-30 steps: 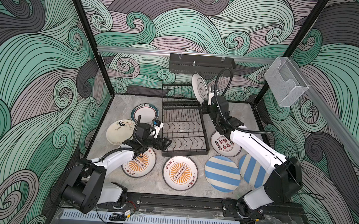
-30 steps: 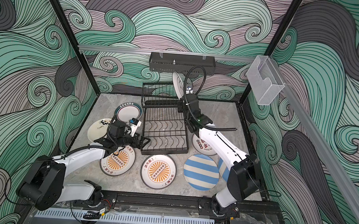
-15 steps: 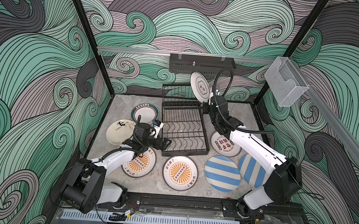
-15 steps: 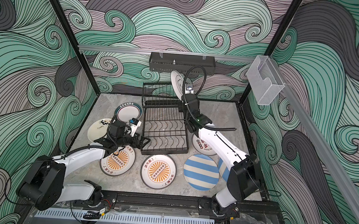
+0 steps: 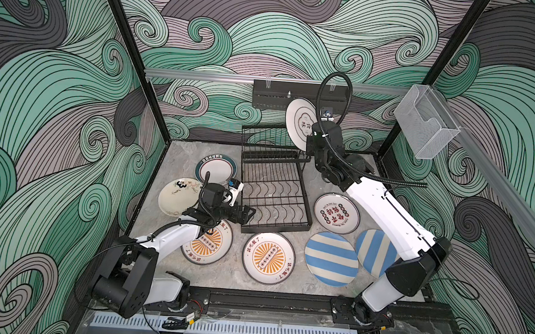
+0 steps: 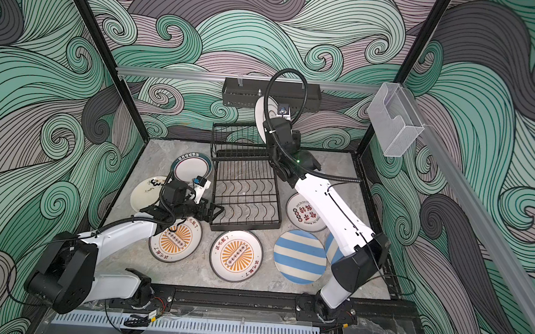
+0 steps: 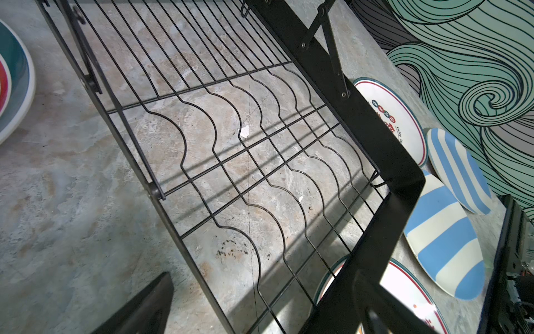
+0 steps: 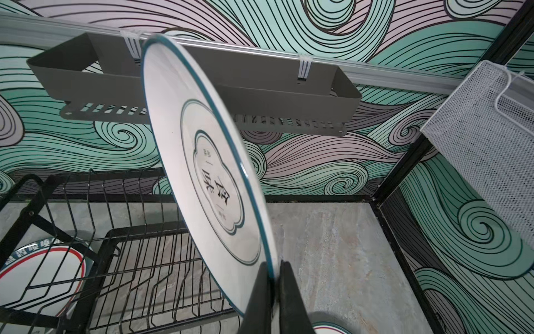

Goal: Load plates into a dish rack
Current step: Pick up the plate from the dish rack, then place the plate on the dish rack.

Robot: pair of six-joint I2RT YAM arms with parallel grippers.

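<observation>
My right gripper [image 8: 273,264] is shut on the lower rim of a white, teal-edged plate [image 8: 208,162] with dark characters. It holds the plate on edge, tilted, above the back right corner of the black wire dish rack [image 5: 274,187], as both top views show [image 6: 261,115]. My left gripper [image 5: 248,213] stands open at the rack's front left corner, with the rack's side rail [image 7: 185,248] between its fingers. Several plates lie flat on the table around the rack: two orange-sunburst [image 5: 268,258], two blue-striped [image 5: 330,259], one teal-rimmed [image 5: 216,170] and two whitish [image 5: 336,213].
A black perforated shelf [image 5: 265,92] hangs on the rear rail just behind the held plate. A white mesh basket [image 5: 425,121] is fixed to the right rail. Black frame posts stand at the table's back corners. My left arm lies over one sunburst plate [image 5: 207,244].
The right gripper's jaws have closed tight on the plate's rim, and the plate has risen slightly. The left arm has not moved.
</observation>
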